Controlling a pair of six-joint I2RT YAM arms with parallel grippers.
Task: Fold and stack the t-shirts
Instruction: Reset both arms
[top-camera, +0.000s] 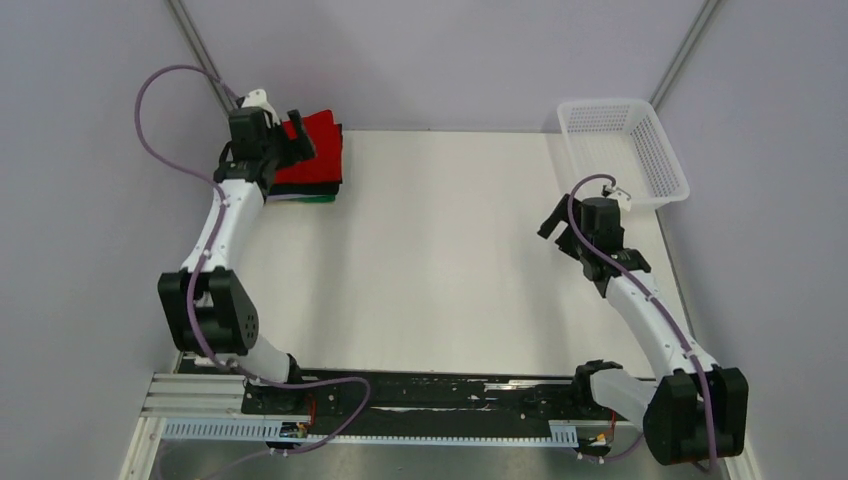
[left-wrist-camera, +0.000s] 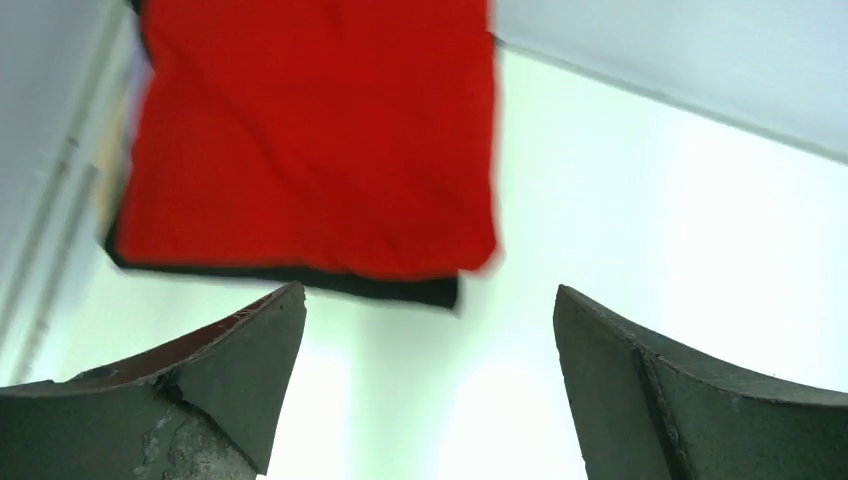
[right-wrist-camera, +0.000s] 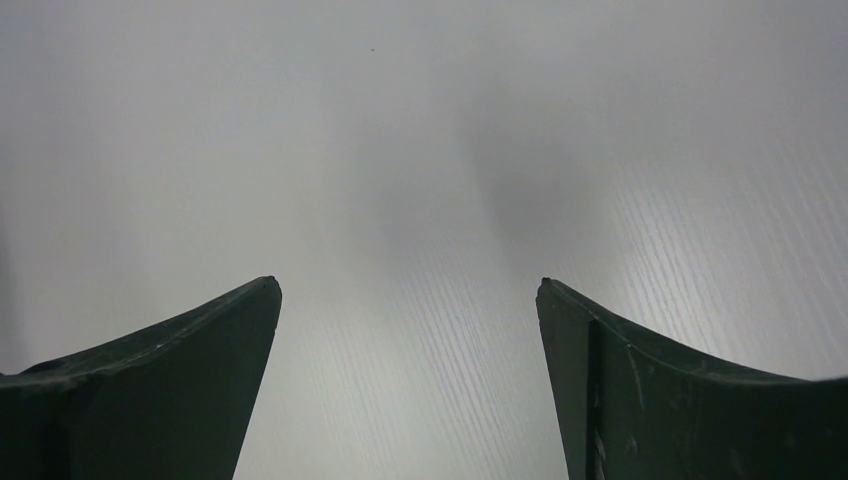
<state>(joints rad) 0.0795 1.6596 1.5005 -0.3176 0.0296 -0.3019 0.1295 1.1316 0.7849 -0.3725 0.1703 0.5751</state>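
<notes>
2 white arms (top-camera: 225, 225) with black joints (top-camera: 205, 310), looping lilac cables (top-camera: 178, 67), dark scuffed wedge-shaped fingers (left-wrist-camera: 200, 400).

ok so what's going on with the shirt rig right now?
Neither arm holds anything. The left claw hangs open by the folded red t-shirt, which tops a stack in the table's far left corner, with a black layer and a green layer showing beneath. The right claw is open over bare table near the white mesh basket. No unfolded shirts in view.
</notes>
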